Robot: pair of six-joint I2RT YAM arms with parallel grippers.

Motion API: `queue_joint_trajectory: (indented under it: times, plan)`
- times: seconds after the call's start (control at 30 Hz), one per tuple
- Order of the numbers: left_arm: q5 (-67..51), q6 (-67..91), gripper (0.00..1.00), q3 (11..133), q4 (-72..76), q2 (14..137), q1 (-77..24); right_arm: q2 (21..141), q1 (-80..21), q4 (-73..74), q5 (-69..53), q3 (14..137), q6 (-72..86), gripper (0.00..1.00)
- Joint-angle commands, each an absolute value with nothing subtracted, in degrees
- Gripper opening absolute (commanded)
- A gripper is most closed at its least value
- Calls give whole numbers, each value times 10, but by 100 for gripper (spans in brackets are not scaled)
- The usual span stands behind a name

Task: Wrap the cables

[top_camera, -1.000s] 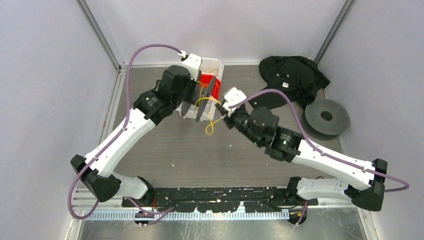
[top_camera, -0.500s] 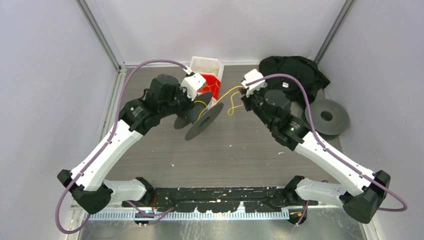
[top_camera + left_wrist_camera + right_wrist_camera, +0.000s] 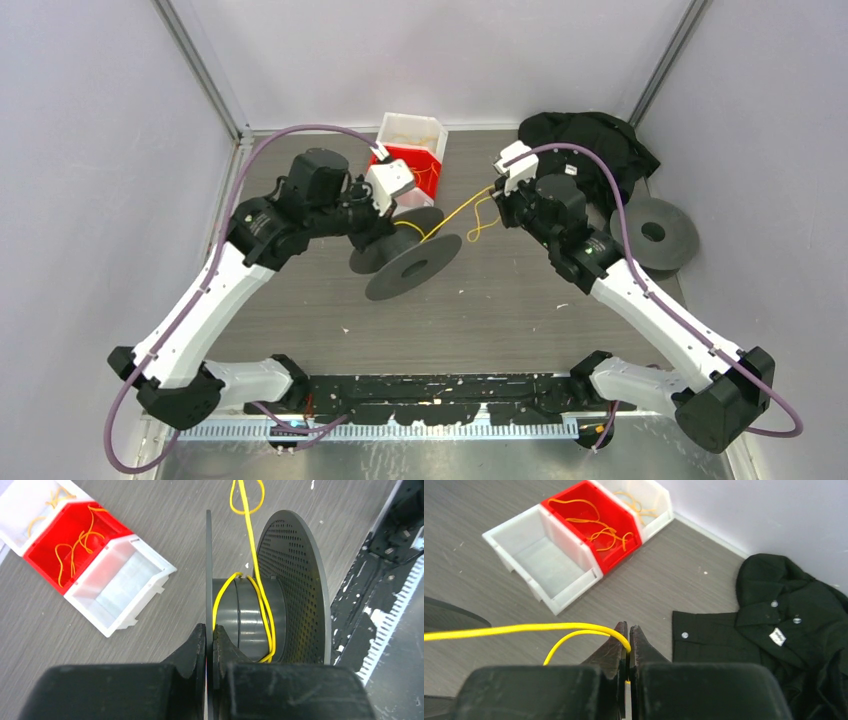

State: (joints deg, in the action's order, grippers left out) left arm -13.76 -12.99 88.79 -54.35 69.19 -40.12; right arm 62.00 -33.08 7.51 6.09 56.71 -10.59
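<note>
A thin yellow cable [image 3: 455, 210] runs from the hub of a dark grey spool [image 3: 415, 268] to my right gripper [image 3: 498, 193], with a small loose loop hanging near it. My left gripper [image 3: 378, 232] is shut on one flange of the spool and holds it tilted above the table. In the left wrist view the gripper [image 3: 210, 630] pinches the thin flange, and the cable [image 3: 250, 555] lies in a few turns round the spool's hub [image 3: 250, 620]. In the right wrist view the gripper [image 3: 628, 629] is shut on the cable [image 3: 524, 628].
A row of bins [image 3: 410, 140] stands at the back; the red bin [image 3: 594, 525] holds more yellow cables. A black garment [image 3: 585, 150] lies at the back right. A second grey spool [image 3: 655, 232] lies flat beside it.
My left gripper has carried the spool away from the bins toward the table's middle and tilted it. My right gripper has moved right and back, drawing the cable out from the spool.
</note>
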Motion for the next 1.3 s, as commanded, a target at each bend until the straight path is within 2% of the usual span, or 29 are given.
queue_joint_trajectory:
  times: [0.0,0.23,0.27,0.37,0.4,0.53,0.77,1.07,1.27]
  plan:
    - [-195,-104,0,950,-519,632,-403,613,-322,94,9,554,-90,1]
    - [-197,-26,0,975,-428,616,-402,578,-322,60,-47,488,-26,1]
    - [-196,-12,0,976,-416,619,-402,577,-322,52,-53,481,-10,6]
    - [-164,56,0,965,-352,631,-402,577,-322,23,-59,458,36,38]
    - [-148,75,0,957,-331,633,-402,578,-322,14,-52,450,46,46]
    - [-83,118,0,934,-270,637,-403,570,-323,2,-29,423,65,57]
    - [-17,147,0,947,-238,653,-402,516,-322,-13,-39,385,119,64]
    - [49,171,0,953,-217,664,-402,447,-322,42,-77,369,179,66]
    - [41,176,0,953,-206,669,-403,424,-323,54,-58,365,188,67]
